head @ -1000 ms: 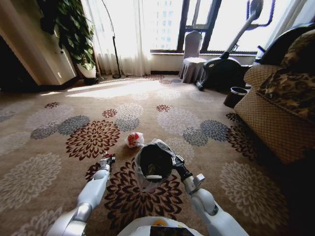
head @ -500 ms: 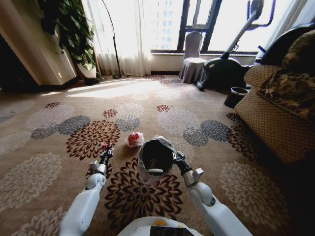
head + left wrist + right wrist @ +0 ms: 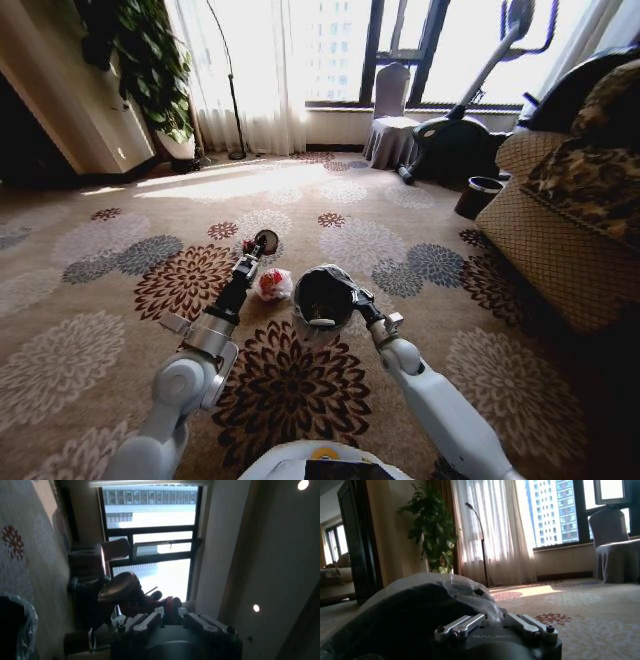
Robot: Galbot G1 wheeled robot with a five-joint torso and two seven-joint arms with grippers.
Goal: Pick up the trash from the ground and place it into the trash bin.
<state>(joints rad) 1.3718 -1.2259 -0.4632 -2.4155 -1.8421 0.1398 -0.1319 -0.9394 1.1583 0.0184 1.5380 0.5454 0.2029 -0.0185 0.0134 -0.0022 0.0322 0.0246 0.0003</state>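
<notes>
My left gripper (image 3: pixel 258 243) holds a small can (image 3: pixel 120 586) clamped aloft, beside the trash bin (image 3: pixel 322 297) gripped by my right gripper (image 3: pixel 356 301). I worry it drops short: the bin mouth tilts, and the crumpled wrapper (image 3: pixel 271 285) lies just below.

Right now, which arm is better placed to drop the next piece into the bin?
Probably left: the left gripper holds a small can raised beside the trash bin, which the right gripper grips.
</notes>
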